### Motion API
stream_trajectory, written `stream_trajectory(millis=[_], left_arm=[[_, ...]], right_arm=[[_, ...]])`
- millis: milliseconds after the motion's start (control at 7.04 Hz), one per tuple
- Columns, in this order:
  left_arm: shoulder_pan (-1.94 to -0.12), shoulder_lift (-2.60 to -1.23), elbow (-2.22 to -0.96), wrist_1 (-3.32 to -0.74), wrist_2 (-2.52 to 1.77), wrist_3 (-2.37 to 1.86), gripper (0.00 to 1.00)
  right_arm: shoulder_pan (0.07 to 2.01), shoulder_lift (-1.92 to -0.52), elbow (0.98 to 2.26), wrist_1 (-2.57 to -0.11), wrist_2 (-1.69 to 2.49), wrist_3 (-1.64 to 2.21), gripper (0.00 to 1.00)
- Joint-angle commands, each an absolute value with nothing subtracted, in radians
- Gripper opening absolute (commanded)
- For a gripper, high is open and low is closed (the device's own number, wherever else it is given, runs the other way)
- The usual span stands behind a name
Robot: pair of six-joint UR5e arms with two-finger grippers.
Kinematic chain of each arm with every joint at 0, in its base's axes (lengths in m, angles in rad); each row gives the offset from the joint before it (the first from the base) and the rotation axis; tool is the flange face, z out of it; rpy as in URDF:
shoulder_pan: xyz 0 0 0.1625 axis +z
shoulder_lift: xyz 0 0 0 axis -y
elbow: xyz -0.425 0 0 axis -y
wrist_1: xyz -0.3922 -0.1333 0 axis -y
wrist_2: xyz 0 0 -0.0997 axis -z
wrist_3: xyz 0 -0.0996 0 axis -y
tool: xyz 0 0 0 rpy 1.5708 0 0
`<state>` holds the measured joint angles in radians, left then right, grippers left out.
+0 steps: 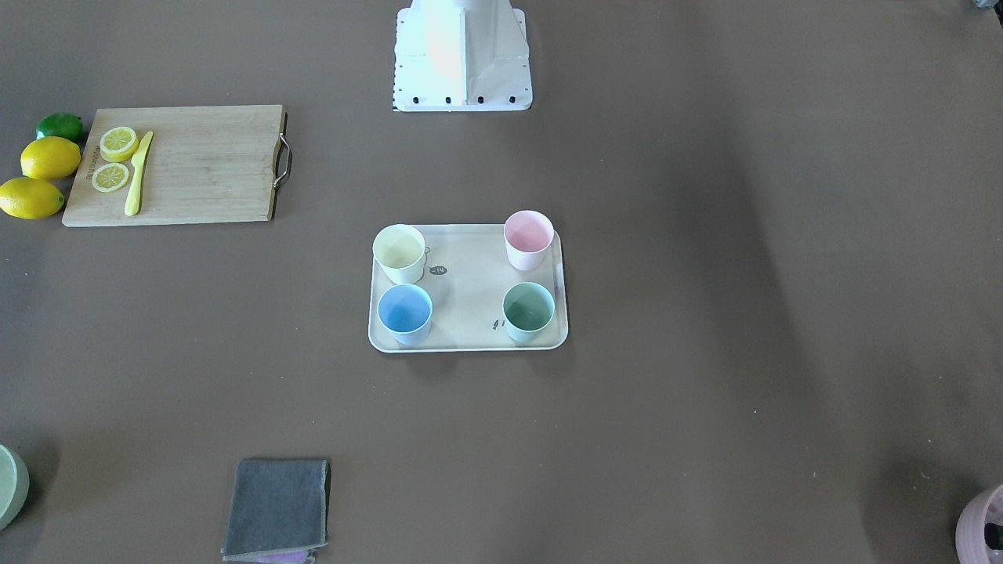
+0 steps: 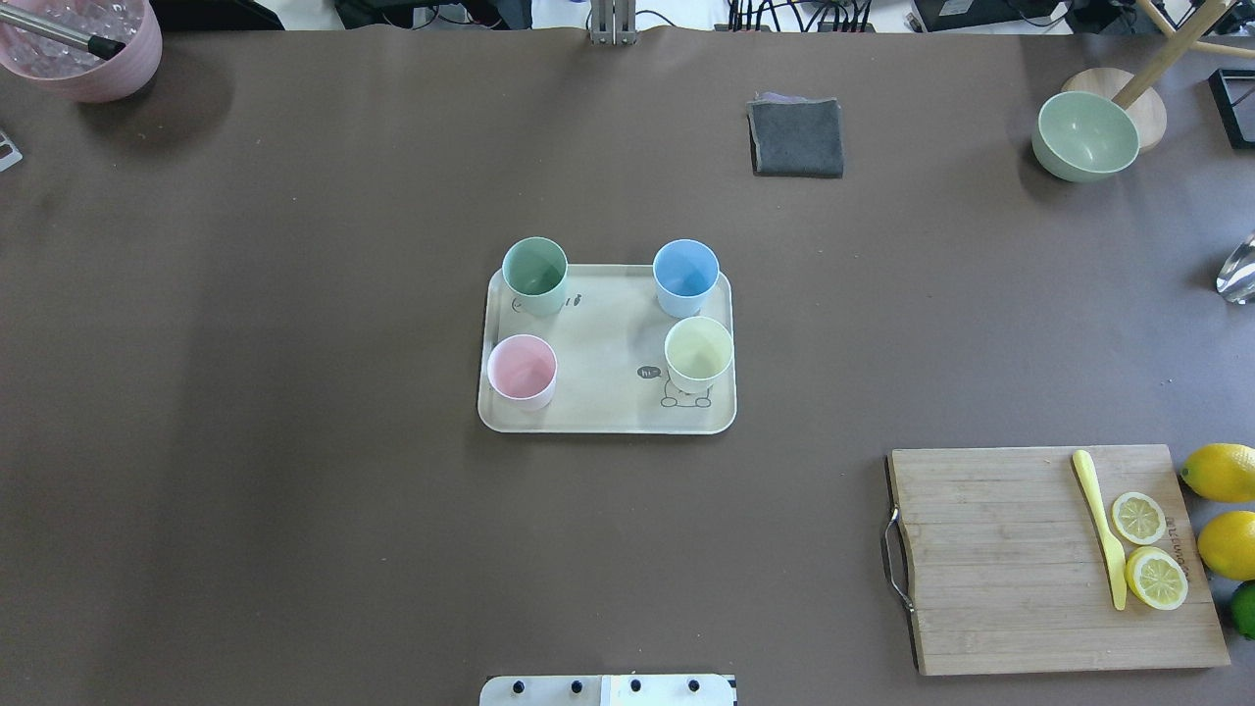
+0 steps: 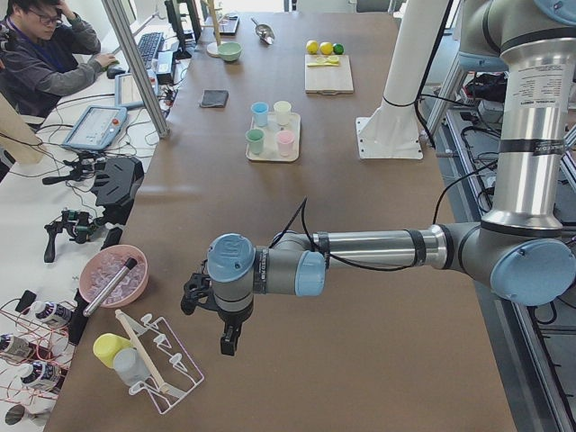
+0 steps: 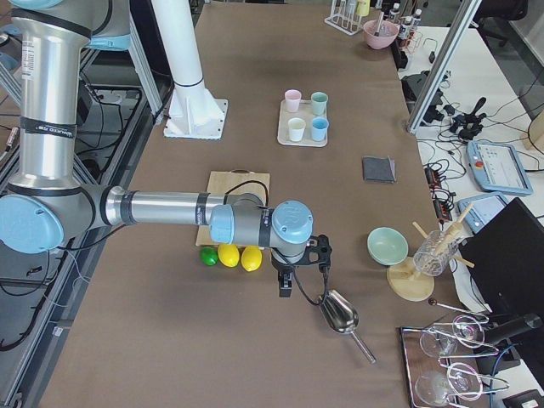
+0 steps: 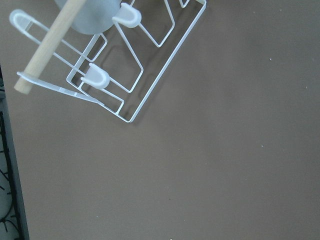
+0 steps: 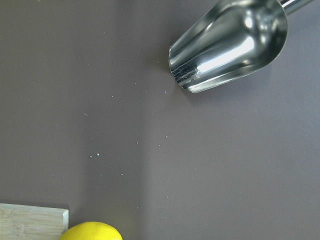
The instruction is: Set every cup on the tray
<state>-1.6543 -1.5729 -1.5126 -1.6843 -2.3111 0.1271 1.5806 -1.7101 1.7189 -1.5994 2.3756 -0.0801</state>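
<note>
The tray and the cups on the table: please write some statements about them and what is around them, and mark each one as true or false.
1. The pink cup, green cup, blue cup and yellow cup all stand on the tray. True.
2. One cup lies on its side. False: all four are upright.
3. The yellow knife lies on the cutting board beside two lemon slices. True.
4. The grey cloth lies on the tray. False: it lies on the table, apart from the tray.
5. A gripper holds the blue cup. False: the left gripper and right gripper are far from the tray.
</note>
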Motion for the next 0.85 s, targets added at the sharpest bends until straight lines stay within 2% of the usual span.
stream_trajectory(millis=[0, 711], left_arm=[[-1.655, -1.539, -1.526, -1.686, -2.437, 0.124, 0.98], [-1.660, -1.479, -1.525, -1.765, -2.424, 0.129, 0.98]], right_arm=[[1.579, -1.700, 1.720, -1.575, 2.265, -0.078, 1.00], [1.578, -1.712, 1.724, -1.569, 2.275, -0.084, 1.00]])
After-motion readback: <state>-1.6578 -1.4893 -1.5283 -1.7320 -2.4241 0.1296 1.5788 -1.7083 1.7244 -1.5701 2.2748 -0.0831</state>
